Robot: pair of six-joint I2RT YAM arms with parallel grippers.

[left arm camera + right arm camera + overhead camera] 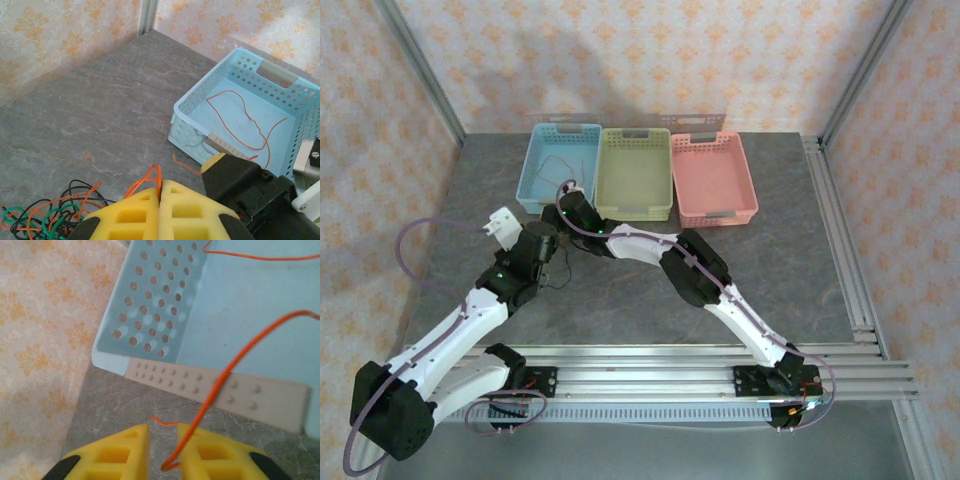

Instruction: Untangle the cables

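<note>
Your left gripper [160, 194] clamps an orange loop [156, 172]; right gripper [163, 440] gapes, its cable [220, 380] trailing into the basket [150, 305]; tangle [45, 212] by left fingers unsorted.

Standing here, I can read nothing: no words, labels, brand names, numbers or signs are legible. The wallpaper [620, 60] carries only a repeating orange ornament. The blue basket [529, 175], the green basket [603, 170] and the pink basket [748, 185] show plain perforated plastic, and the grey surface [790, 270] is only veined.
</note>
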